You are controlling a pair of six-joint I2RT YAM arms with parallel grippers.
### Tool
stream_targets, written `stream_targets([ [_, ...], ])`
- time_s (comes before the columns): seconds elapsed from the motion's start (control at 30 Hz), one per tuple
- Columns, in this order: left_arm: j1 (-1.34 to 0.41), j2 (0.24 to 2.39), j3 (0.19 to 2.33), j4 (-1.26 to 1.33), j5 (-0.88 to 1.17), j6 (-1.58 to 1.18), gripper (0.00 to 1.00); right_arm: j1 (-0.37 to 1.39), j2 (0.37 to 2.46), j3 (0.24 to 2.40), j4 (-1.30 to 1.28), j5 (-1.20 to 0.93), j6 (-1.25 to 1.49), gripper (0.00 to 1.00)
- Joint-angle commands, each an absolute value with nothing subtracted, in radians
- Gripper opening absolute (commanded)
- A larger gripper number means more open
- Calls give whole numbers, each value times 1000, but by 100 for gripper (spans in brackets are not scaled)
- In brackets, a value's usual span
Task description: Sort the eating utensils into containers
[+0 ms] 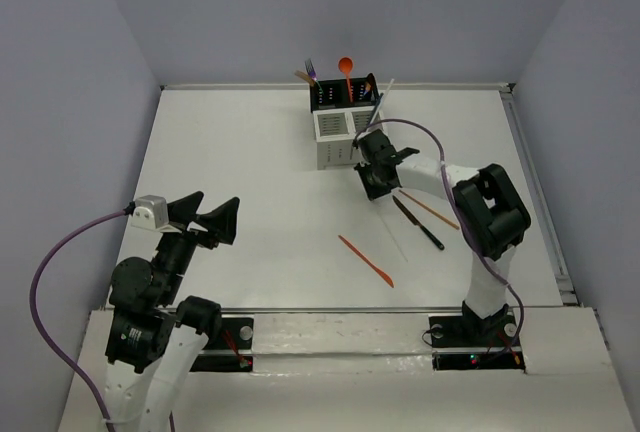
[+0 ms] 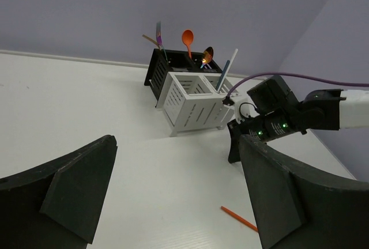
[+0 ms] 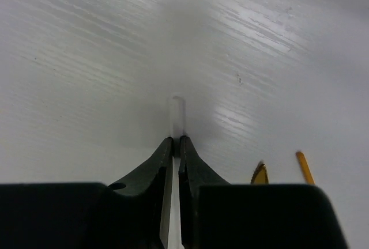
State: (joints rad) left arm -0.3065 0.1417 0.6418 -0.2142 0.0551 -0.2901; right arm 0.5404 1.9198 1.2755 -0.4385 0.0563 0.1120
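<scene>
Your left arm [image 1: 150, 297]: folded close above its base, wrist lifted.
Your left gripper [image 1: 205, 214]: fingers [image 2: 75, 194] spread wide, nothing between them.
Your right arm [image 1: 488, 214]: elbow bent high, forearm stretched out to your left.
Your right gripper [image 3: 177, 140]: angled downward, fingertips pinched together on a thin pale stick [image 3: 177, 109].

No readable text, label, brand or number shows in any view.

Black and white holders [image 1: 338, 140] at the back, orange spoon [image 1: 345, 65] standing in one, right gripper [image 1: 379, 190] just beside them with a thin pale stick [image 1: 396, 234] poking out, orange utensil [image 1: 365, 260] and black utensil [image 1: 420, 225] lying near, left gripper [image 1: 207, 215] wide open
</scene>
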Motion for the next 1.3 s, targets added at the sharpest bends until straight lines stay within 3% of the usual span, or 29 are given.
stream_targets([
  [0.0, -313, 140, 666, -176, 51, -287, 99, 569, 1970, 1276, -440, 8, 133, 7],
  [0.13, -313, 144, 664, -176, 51, -287, 99, 578, 1922, 1250, -422, 23, 146, 7],
  [0.33, -313, 155, 664, -175, 54, -287, 99, 588, 1688, 1175, -347, 55, 150, 7],
  [0.6, -313, 176, 661, -172, 54, -287, 99, 588, 1470, 1241, -66, 193, 166, 7],
  [0.77, -302, 186, 660, -172, 54, -287, 99, 559, 1528, 1319, 201, 337, 156, 7],
  [0.83, -293, 193, 660, -170, 57, -287, 99, 545, 1584, 1344, 422, 412, 146, 7],
  [1.27, -273, 209, 661, -170, 55, -284, 99, 440, 1874, 1611, 724, 569, 103, 7],
])
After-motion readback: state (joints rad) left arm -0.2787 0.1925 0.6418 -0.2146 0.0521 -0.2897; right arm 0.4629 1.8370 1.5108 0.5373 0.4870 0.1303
